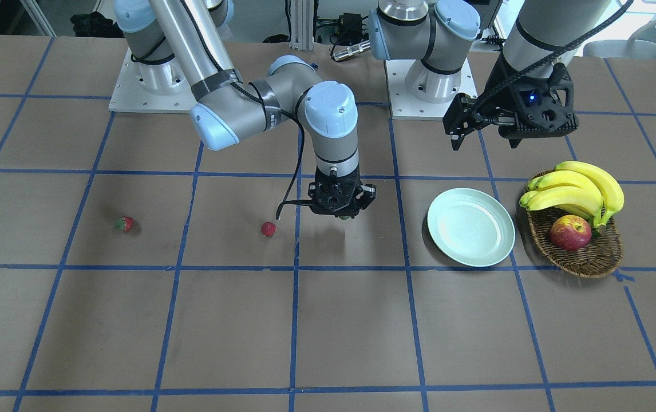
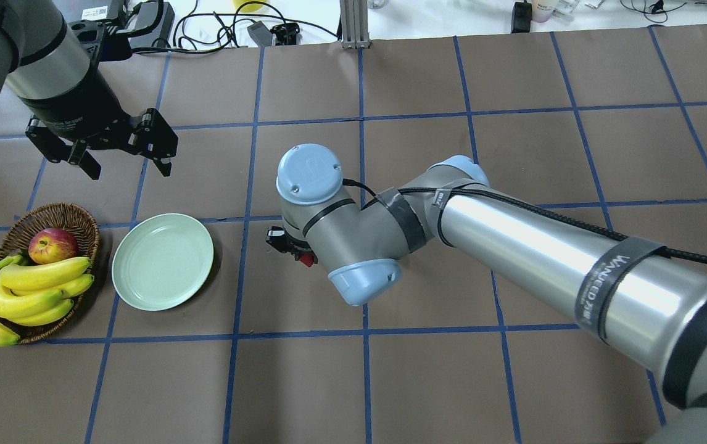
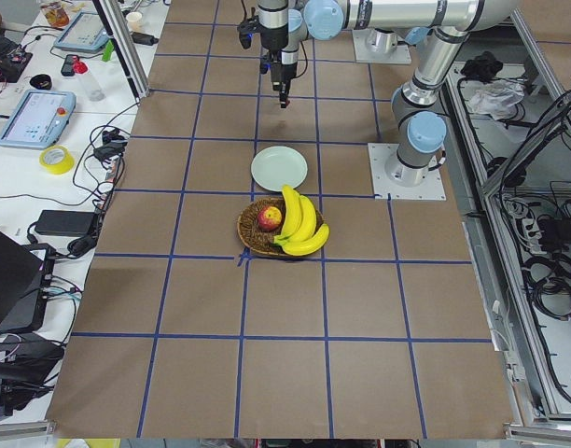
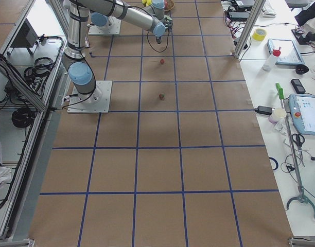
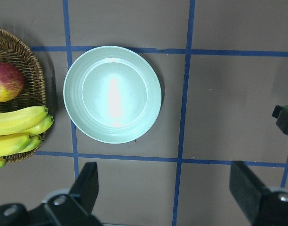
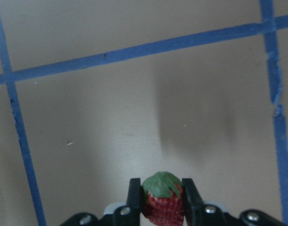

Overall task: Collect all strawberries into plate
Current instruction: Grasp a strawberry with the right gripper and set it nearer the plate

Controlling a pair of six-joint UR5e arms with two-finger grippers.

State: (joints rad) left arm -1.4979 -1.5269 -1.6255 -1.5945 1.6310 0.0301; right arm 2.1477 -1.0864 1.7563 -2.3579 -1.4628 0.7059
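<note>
My right gripper is shut on a strawberry, red with a green cap, and holds it above the table; a red bit of this strawberry shows under the wrist in the overhead view. The pale green plate lies empty about one grid square to the side of it, and also shows in the overhead view and the left wrist view. Two more strawberries lie on the table, farther from the plate. My left gripper is open and empty, hovering behind the plate.
A wicker basket with bananas and an apple stands right beside the plate, on the side away from my right gripper. Blue tape lines grid the brown table. The arm bases stand at the robot's edge.
</note>
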